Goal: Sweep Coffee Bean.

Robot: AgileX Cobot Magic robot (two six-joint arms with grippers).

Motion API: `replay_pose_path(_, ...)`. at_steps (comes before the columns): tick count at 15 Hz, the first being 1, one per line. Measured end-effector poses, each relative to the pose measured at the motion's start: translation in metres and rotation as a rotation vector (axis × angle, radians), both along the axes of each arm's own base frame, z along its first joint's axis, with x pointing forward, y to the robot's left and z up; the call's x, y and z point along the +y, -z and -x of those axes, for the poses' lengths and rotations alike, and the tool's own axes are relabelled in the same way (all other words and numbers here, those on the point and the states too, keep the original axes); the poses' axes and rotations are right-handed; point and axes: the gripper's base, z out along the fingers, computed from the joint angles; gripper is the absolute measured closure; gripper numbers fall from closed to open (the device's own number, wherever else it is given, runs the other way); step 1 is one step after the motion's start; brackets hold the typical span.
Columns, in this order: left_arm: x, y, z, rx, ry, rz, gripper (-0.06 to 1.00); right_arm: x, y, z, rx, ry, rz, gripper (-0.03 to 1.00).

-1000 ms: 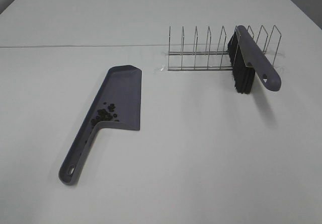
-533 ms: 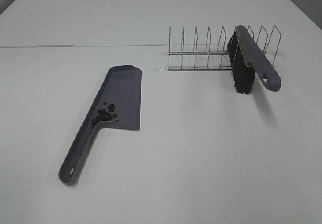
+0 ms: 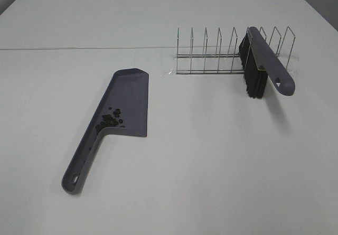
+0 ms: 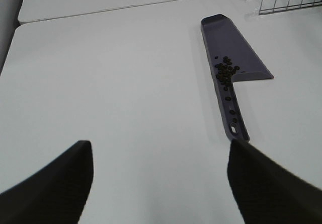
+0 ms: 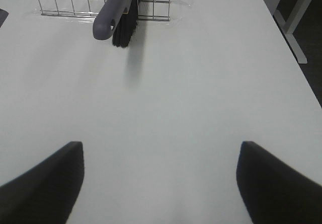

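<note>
Coffee beans [image 3: 110,120]: heaped in my dustpan [image 3: 129,97], at the back of the pan where the handle starts; a few lie along the handle.
Dustpan: flat on the table [image 3: 200,156].
Brush [image 3: 260,66]: propped in the wire rack [image 3: 211,53], well apart from the dustpan.
My left gripper [image 4: 161,181]: spread wide, holding nothing.
My right gripper [image 5: 158,181]: spread wide, holding nothing.

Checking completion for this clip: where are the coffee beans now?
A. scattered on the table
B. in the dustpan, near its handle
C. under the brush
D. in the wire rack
B: the beans sit clustered inside the dustpan, by its handle.
</note>
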Motion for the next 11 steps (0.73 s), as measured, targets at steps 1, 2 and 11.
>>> replay_pose_path(1,0.0,0.0,0.0,0.0,0.0,0.0,0.23,0.0,0.0,0.0,0.0,0.0,0.0,0.18)
replay_pose_path(2,0.0,0.0,0.0,0.0,0.0,0.0,0.23,0.0,0.0,0.0,0.0,0.0,0.0,0.18)
replay_pose_path(11,0.0,0.0,0.0,0.0,0.0,0.0,0.23,0.0002,0.0,0.0,0.0,-0.002,-0.002,0.18)
